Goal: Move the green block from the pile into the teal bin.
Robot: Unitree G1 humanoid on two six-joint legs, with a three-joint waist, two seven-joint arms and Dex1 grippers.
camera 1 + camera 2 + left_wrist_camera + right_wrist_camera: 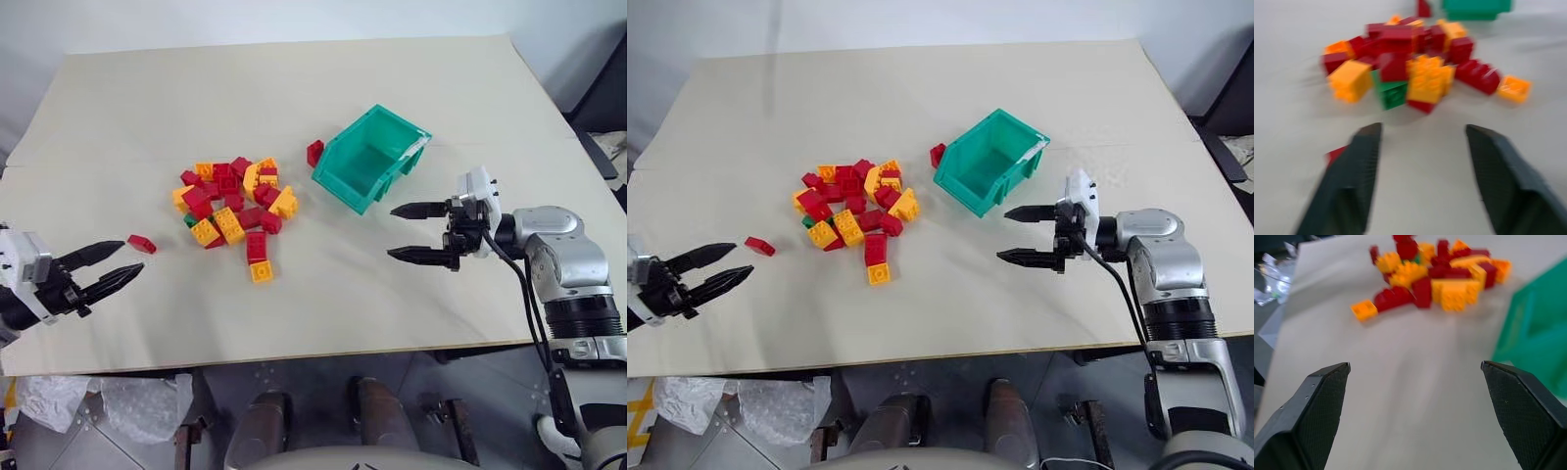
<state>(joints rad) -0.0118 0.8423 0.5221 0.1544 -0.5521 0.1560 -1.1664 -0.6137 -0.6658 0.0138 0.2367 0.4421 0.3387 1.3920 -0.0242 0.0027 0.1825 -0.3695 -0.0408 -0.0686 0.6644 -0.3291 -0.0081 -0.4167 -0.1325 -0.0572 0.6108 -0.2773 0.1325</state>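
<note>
Evidently the approach step is in hand, with nothing grasped yet. At the left edge the left gripper (110,266) is seen low over the surface (294,98), its fingers partly spread and empty, a stray red brick (141,244) lying at about two o'clock from them. Further right, the green block (1392,93) is found at the pile's (233,204) near-left rim, tucked under red and yellow-orange bricks. The teal bin (345,181) stands at two o'clock from the pile, a red brick touching its left corner. At right, the right gripper (419,234) is held with fingers wide and empty. Next, a narrow reach into the pile's edge is judged necessary, without neighbours being dragged along.
</note>
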